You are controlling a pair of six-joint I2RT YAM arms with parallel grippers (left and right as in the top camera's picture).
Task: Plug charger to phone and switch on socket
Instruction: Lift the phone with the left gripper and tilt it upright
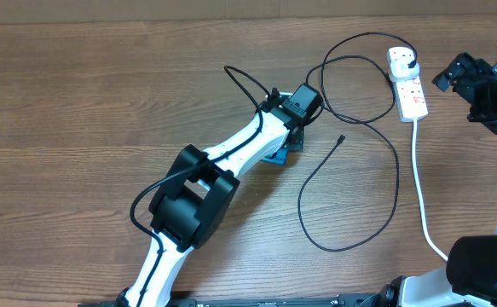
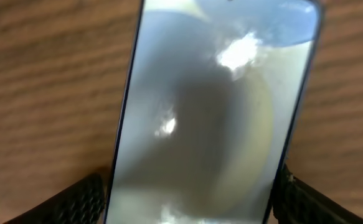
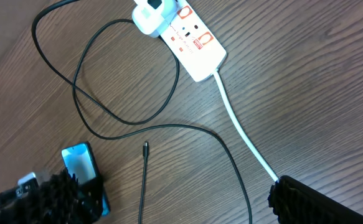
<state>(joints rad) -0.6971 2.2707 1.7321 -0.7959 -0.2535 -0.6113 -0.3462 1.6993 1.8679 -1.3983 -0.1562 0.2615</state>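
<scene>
The phone (image 2: 206,112) lies flat on the wooden table and fills the left wrist view; its blue screen also shows in the right wrist view (image 3: 78,163). My left gripper (image 2: 188,180) is down over it, its fingers (image 2: 75,202) pressing both long edges. The charger (image 1: 396,170) is a thin black cable looping across the table. Its connector tip (image 1: 341,136) lies loose to the right of the phone, and its other end sits in the socket (image 1: 411,92). My right gripper (image 1: 470,95) hovers open to the right of the socket, holding nothing.
The socket's thick white cord (image 1: 420,179) runs toward the table's near edge on the right. Cable loops (image 3: 234,165) cover the space between phone and socket. One right finger (image 3: 306,199) shows at the lower right of the right wrist view.
</scene>
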